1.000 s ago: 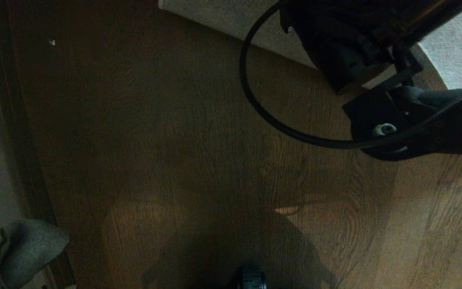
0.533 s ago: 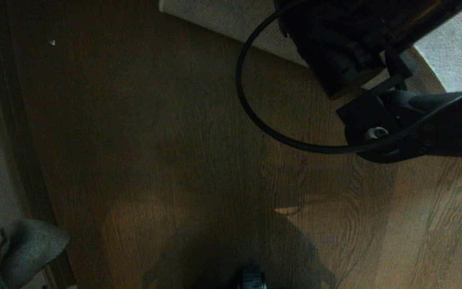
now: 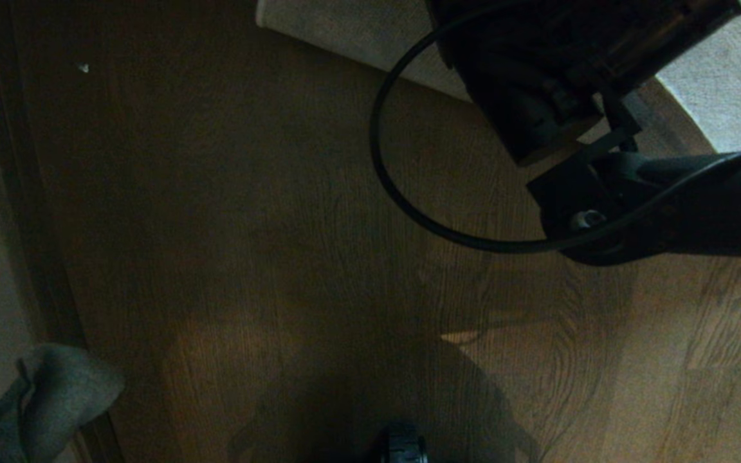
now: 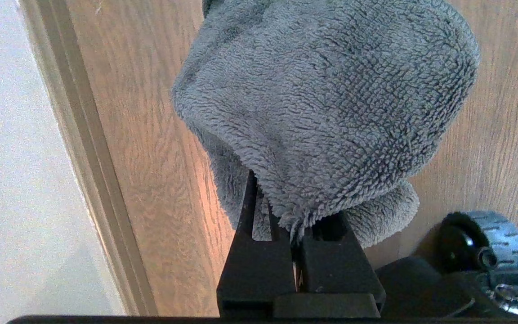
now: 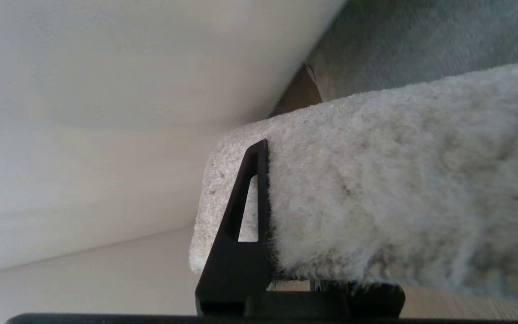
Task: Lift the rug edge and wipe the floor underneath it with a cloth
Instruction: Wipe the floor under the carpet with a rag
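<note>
Gripping: left gripper (image 4: 296,258), jaws nearly closed, pinches the cloth (image 4: 326,103) by a fold.
Cloth: bunched and plush, bulging beyond the jaws, above the floor (image 4: 146,148); in the head view it sits at the lower left corner (image 3: 42,402).
Right gripper (image 5: 286,274): jaws clamped on the rug edge (image 5: 376,189), one finger (image 5: 241,225) lying against the pile.
Rug edge: raised between the jaws; pale backing faces away.
Floor: brown boards showing beneath the right arm (image 3: 666,206).
Wheel (image 4: 484,243): just beside the left jaws.
</note>
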Robot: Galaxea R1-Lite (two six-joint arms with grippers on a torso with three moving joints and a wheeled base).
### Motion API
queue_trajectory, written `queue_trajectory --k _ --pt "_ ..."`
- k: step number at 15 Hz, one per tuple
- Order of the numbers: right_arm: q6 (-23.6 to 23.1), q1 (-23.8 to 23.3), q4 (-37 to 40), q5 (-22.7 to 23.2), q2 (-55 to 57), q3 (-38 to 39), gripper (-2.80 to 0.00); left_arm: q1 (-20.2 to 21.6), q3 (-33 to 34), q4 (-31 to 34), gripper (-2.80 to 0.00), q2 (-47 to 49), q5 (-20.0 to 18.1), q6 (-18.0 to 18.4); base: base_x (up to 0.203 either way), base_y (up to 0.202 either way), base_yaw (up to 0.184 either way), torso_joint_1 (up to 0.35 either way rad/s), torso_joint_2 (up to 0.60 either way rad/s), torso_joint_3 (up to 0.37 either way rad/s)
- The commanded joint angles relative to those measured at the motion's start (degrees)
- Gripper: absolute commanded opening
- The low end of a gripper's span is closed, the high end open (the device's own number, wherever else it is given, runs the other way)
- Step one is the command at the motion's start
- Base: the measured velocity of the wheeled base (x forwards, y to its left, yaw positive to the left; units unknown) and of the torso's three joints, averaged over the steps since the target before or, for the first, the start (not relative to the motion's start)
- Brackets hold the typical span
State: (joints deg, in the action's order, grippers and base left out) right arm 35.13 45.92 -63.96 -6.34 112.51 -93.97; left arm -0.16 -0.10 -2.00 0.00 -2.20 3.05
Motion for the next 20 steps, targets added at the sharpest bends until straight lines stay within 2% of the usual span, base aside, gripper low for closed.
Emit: queue_trajectory --k 1,3,4,7,13,18,20 --pt "0.3 0.1 -0.4 0.0 1.3 -0.2 -2.8 0.0 -0.9 0.0 -2.8 0.0 -1.5 0.4 0.0 0.0 0.0 0.0 0.0 0.0" --pt "0.4 0.0 -0.4 0.0 1.3 -0.2 -2.8 0.0 -3.0 0.1 -2.8 0.0 -8.1 0.7 0.0 0.0 0.0 0.0 0.0 0.0" --pt "0.5 0.0 -0.4 0.0 1.2 -0.3 -2.8 0.1 -3.8 0.1 -2.8 0.0 -10.1 1.6 0.0 0.0 0.0 0.0 0.0 0.0" --pt "0.5 0.0 -0.4 0.0 1.0 -0.2 -2.8 0.1 -5.0 0.3 -2.8 1.7 -10.4 1.6 0.0 0.0 0.0 0.0 0.0 0.0" --pt "0.5 0.0 -0.3 0.0 0.2 -0.3 -2.8 -1.1 -10.3 -0.1 -2.8 14.9 -11.0 0.2 0.0 0.0 0.0 0.0 0.0 0.0" --pt "0.5 -0.1 -0.2 -0.1 -0.8 -0.2 -2.8 -7.8 -14.9 -0.4 -2.8 28.3 -11.0 -0.1 0.0 0.0 0.0 0.0 0.0 0.0" --pt "0.5 -0.1 -0.2 -0.1 -0.8 -0.3 -2.8 -10.2 -15.4 -3.8 -2.8 33.7 -11.0 -0.2 0.0 0.0 0.0 0.0 0.0 0.0"
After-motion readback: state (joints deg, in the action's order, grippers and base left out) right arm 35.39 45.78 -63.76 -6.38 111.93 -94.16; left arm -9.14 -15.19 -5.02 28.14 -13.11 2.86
